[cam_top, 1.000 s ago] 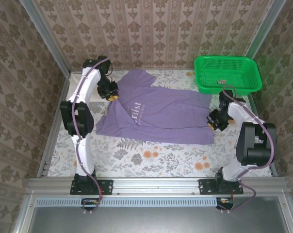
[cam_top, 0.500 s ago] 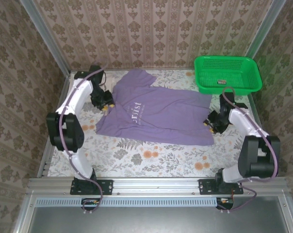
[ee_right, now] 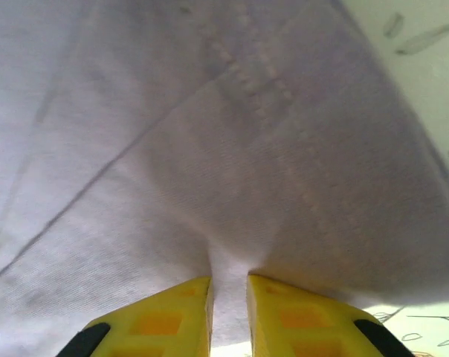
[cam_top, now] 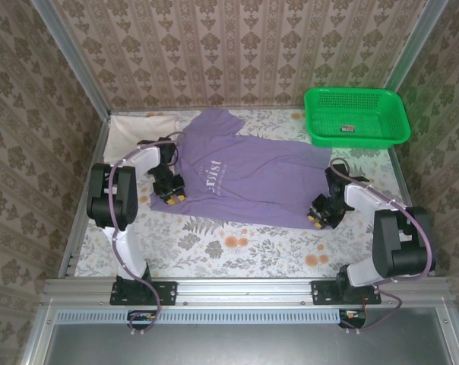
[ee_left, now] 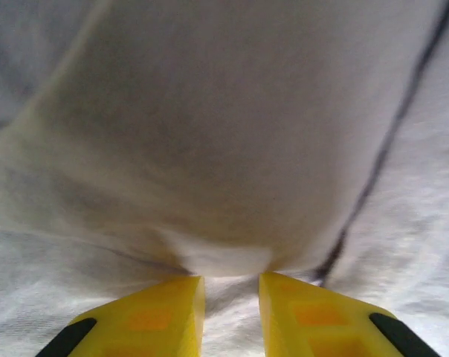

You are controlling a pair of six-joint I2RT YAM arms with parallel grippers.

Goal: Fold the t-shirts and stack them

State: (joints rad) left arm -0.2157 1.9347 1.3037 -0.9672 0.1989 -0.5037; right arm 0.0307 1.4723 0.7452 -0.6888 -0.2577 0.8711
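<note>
The purple t-shirt (cam_top: 248, 179) lies spread flat on the flowered table, white lettering facing up. My left gripper (cam_top: 171, 195) sits at the shirt's near left edge. In the left wrist view its yellow fingers (ee_left: 169, 305) are part open over a fold of pale cloth. My right gripper (cam_top: 318, 215) is at the shirt's near right corner. The right wrist view shows the right gripper (ee_right: 229, 281) part open over the purple t-shirt (ee_right: 210, 149). The cream t-shirt (cam_top: 138, 126) lies at the back left corner.
A green mesh basket (cam_top: 356, 97) stands at the back right with a small dark object (cam_top: 348, 128) inside. Patterned walls close in the table on three sides. The near strip of the flowered tablecloth (cam_top: 237, 247) is bare.
My left gripper moved from the back left down along the shirt's left edge toward me. The right gripper moved nearer and leftward to the shirt's near right corner. The cream shirt became visible.
</note>
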